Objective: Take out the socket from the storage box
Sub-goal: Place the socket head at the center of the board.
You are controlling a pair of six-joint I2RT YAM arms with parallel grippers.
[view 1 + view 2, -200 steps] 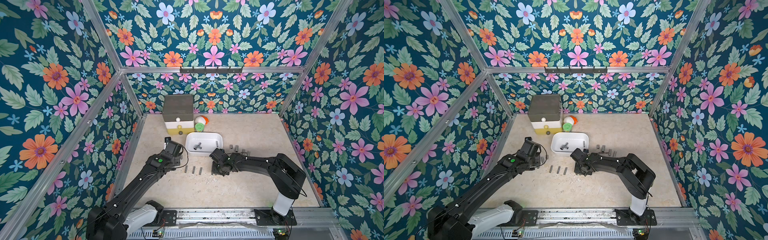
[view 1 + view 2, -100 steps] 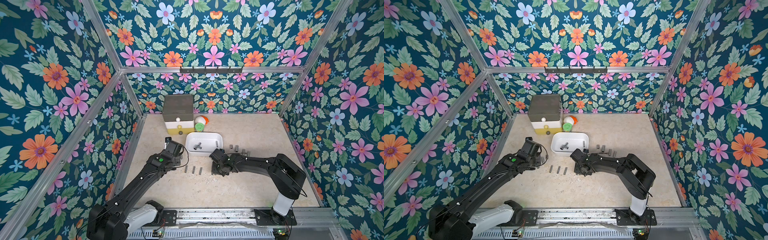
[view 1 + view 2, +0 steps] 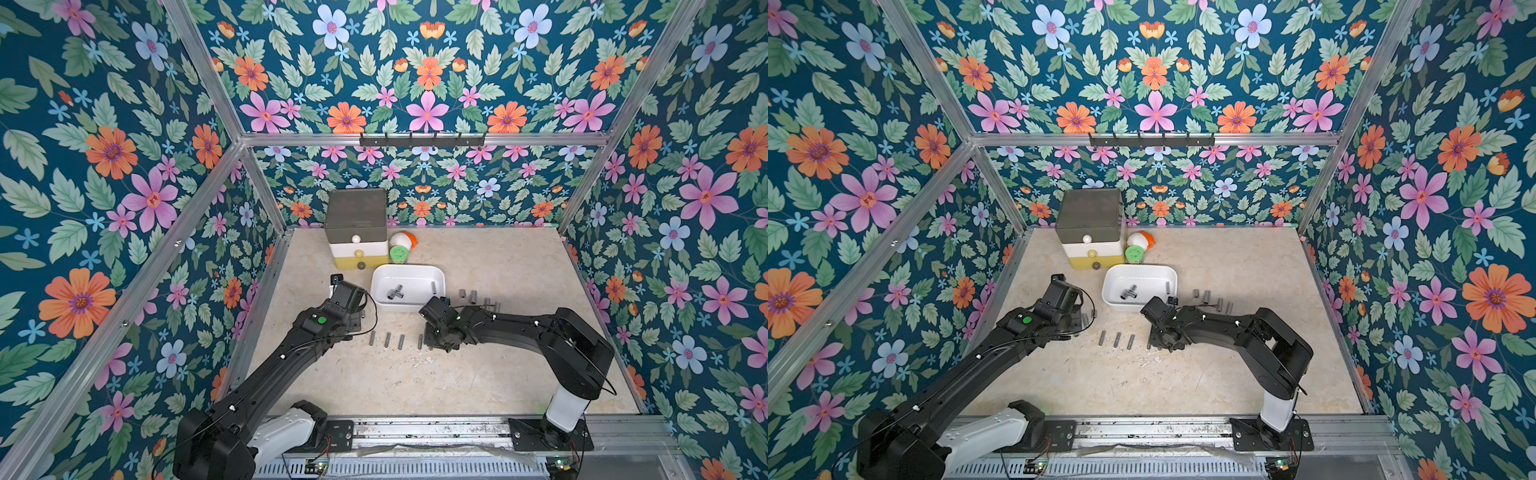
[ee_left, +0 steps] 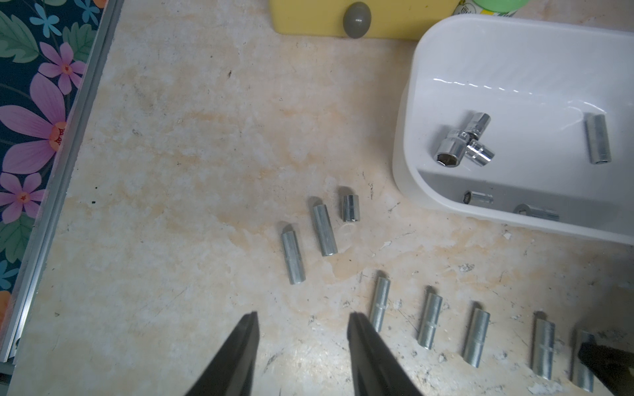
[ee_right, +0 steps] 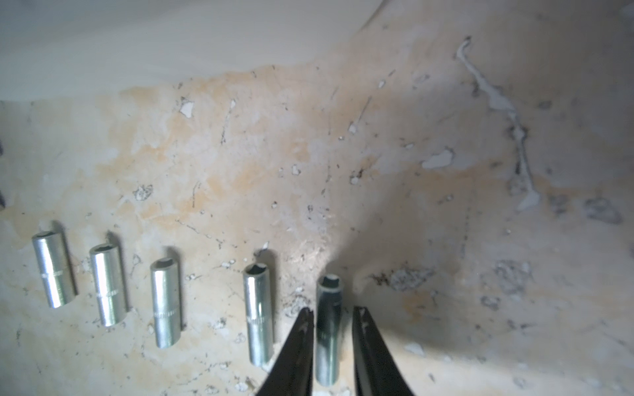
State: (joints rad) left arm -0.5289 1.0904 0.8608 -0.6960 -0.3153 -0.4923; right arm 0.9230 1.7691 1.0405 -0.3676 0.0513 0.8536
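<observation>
The white storage box (image 3: 407,269) stands mid-table and still holds a cluster of shiny sockets (image 4: 459,144) and a lone socket (image 4: 597,139). In front of the box, a row of sockets (image 3: 387,339) lies on the table. At the row's right end my right gripper (image 5: 333,310) is down at the table. Its jaws are slightly apart around a socket (image 5: 328,329) that lies flat, with a thin gap at each side. My left gripper (image 4: 302,314) hovers open over bare table left of the row, holding nothing.
A grey, white and yellow drawer tower (image 3: 357,226) stands behind the box, with a green-lidded jar (image 3: 399,253) beside it. More sockets (image 3: 473,296) lie right of the box. Three others (image 4: 324,229) lie near my left gripper. Floral walls close in the table.
My right gripper's jaws have parted from the socket, which now lies on the table. Neither arm has visibly shifted.
</observation>
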